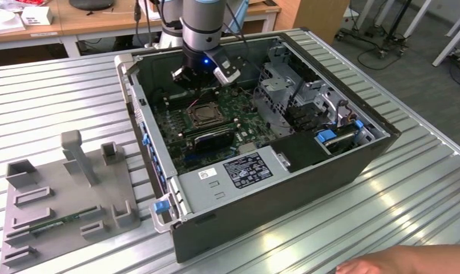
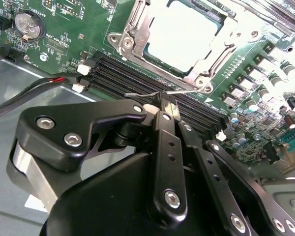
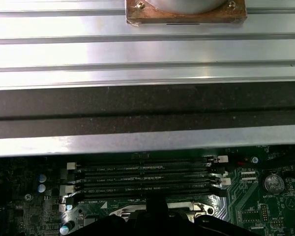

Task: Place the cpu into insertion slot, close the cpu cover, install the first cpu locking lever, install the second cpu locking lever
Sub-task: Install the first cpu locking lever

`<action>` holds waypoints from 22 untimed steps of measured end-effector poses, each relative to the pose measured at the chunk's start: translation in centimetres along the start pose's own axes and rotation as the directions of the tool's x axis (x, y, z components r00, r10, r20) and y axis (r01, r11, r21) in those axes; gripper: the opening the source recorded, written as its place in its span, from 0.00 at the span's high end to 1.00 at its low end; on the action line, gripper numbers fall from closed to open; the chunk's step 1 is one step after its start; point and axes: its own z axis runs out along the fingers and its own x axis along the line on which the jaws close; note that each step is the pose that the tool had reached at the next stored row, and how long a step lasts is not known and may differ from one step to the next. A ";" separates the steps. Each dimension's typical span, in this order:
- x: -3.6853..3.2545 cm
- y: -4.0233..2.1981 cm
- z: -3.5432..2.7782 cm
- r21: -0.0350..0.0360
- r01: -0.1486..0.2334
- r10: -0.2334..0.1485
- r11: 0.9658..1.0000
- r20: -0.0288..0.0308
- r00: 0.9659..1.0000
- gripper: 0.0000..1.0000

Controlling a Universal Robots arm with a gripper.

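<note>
Hanging over a slatted metal worktop (image 1: 55,97), the robot arm (image 1: 200,23) dips into an open computer case (image 1: 291,188) set across the worktop's middle, a grey fixture tray (image 1: 63,200) beside it toward the exterior view's left. How far along does the job look? — desk

Past halfway, by my reading. The gripper (image 1: 200,88) sits low over the green motherboard (image 1: 241,108), toward the case's far wall. The insertion slot (image 1: 204,116) lies mid-board. The cpu cover (image 2: 137,30) appears folded flat over it, and the cpu (image 2: 184,32) shows through the cover's cut-out, seated. — photographer

And the levers? — desk

One thin wire locking lever (image 2: 147,93) juts across the black memory slots (image 2: 113,69), apparently unlatched. In the second wrist view the gripper is drawn closed, tips right at that wire; pinching or merely pressing, I cannot tell. The other lever I cannot make out. Chip and cover done, then; levers seemingly outstanding. — photographer

Any writing to quote? — desk

Nothing legible. A dark label (image 1: 245,169) and a small white label (image 1: 209,174) sit on the power supply (image 1: 207,194) at the case's near end; white lettering (image 2: 56,37) dots the board around a coin cell (image 2: 28,24). All too small to read. — photographer
</note>
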 end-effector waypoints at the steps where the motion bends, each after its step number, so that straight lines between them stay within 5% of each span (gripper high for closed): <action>1: 0.00 0.00 0.02 0.000 0.000 0.000 1.000 0.000 1.000 0.89; 12: -0.14 0.05 0.10 0.000 0.000 0.000 1.000 0.000 1.000 0.89; 22: -0.27 -0.08 0.79 0.000 0.000 0.000 1.000 0.000 1.000 0.89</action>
